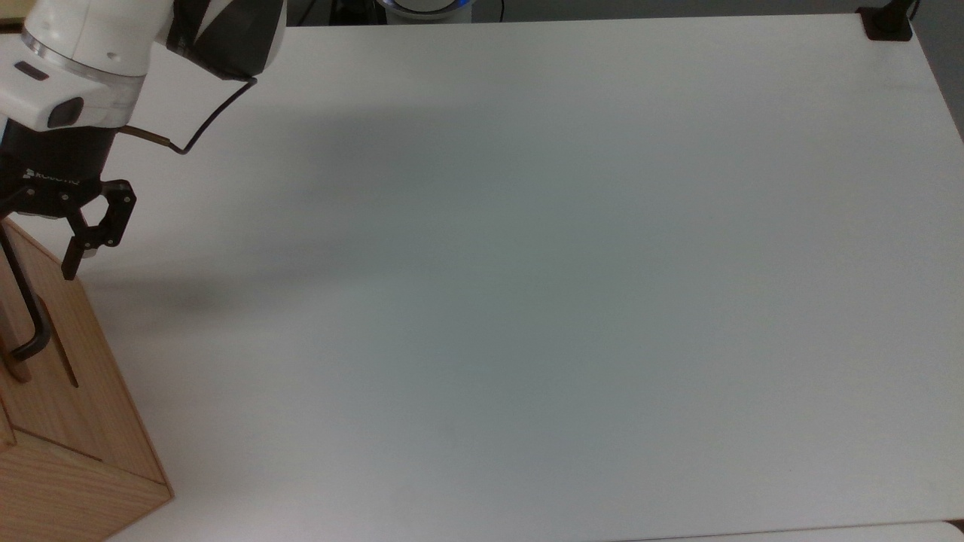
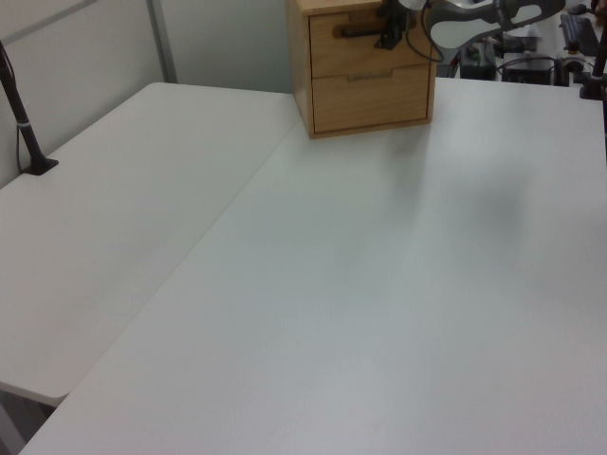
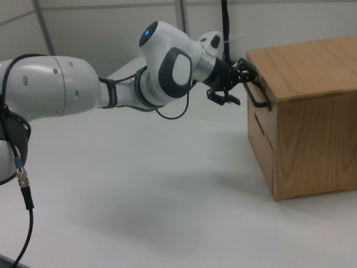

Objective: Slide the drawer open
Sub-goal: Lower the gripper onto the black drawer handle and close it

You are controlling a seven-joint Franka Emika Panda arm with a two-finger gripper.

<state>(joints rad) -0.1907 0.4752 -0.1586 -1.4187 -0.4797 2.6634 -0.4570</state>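
Observation:
A light-wood cabinet (image 3: pixel 312 111) stands on the white table. Its upper drawer (image 2: pixel 327 52) sits flush in the cabinet body and carries a black bar handle (image 1: pixel 26 305) (image 2: pixel 358 30) (image 3: pixel 257 99). My gripper (image 1: pixel 38 256) (image 2: pixel 387 33) (image 3: pixel 237 82) is open at the end of the handle nearest the arm. In the right view one finger is at the bar's end and one lower, to the left of it. In the top view one black finger (image 1: pixel 71 263) shows by the cabinet's corner, and the other is cut off by the top view's left edge.
A lower drawer (image 2: pixel 370 98) with a slot pull sits under the upper one. The white table (image 1: pixel 527 301) spreads wide across the top view's right. A black clamp (image 1: pixel 887 22) sits at its far corner, and a black pole (image 2: pixel 24 123) stands at the left view's left.

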